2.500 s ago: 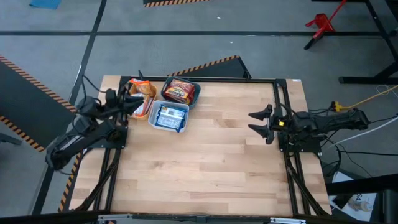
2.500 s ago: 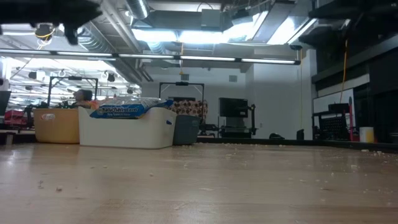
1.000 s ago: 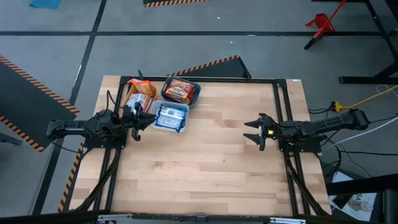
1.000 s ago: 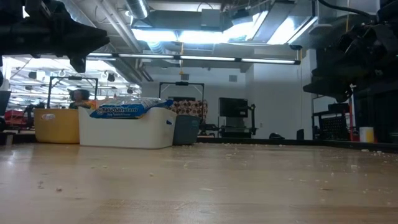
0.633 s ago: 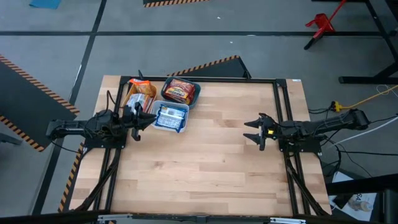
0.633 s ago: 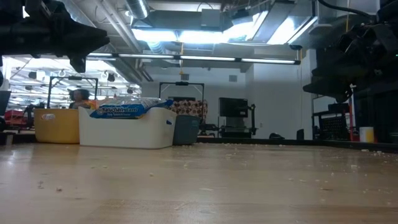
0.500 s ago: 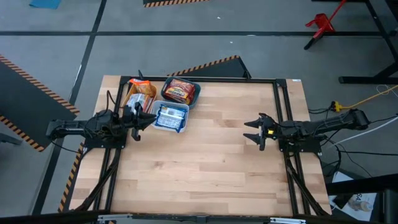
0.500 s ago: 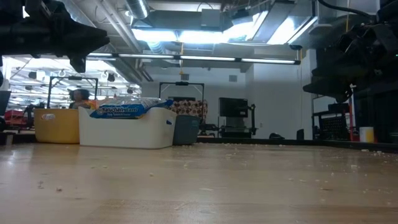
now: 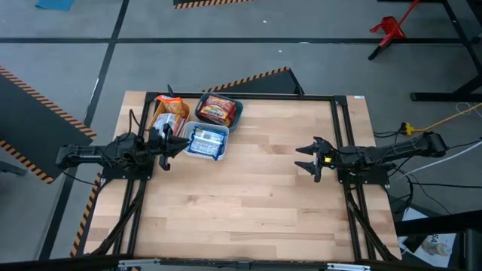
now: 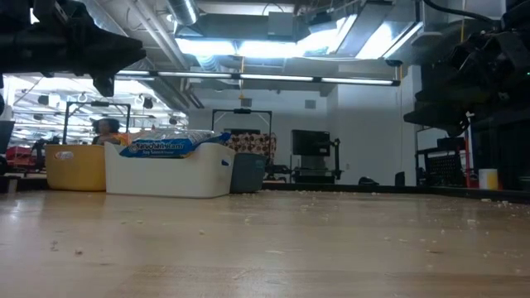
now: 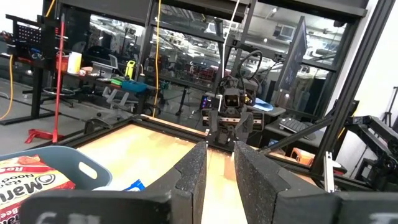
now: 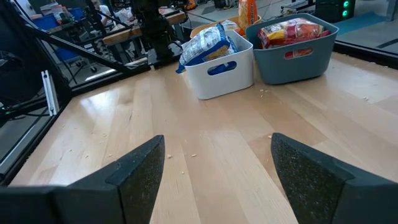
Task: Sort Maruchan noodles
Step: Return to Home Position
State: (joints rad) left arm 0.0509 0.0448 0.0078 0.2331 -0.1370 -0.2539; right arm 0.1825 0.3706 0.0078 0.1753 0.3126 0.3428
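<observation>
The Maruchan noodles lie in three bins at the table's far left. Blue-white packets (image 9: 206, 142) fill the white bin (image 12: 219, 71). Red-orange packets (image 9: 218, 110) lie in the teal bin (image 12: 298, 59). Orange packets (image 9: 170, 111) stand in the yellow bin (image 10: 76, 167). My left gripper (image 9: 179, 143) hovers level just left of the white bin, its fingers (image 11: 191, 177) open by a narrow gap and holding nothing. My right gripper (image 9: 304, 159) hovers over the table's right half, wide open (image 12: 217, 168) and holding nothing.
The wooden table top (image 9: 248, 196) lies bare between the two grippers and toward the near edge. A black frame rail (image 9: 248, 95) runs round the table. Small crumbs (image 12: 186, 149) dot the wood. The room behind holds racks and desks.
Nothing has moved in the last second. Before that, my left gripper sank from over the yellow bin to just left of the white bin and levelled out. My right gripper sank toward the table.
</observation>
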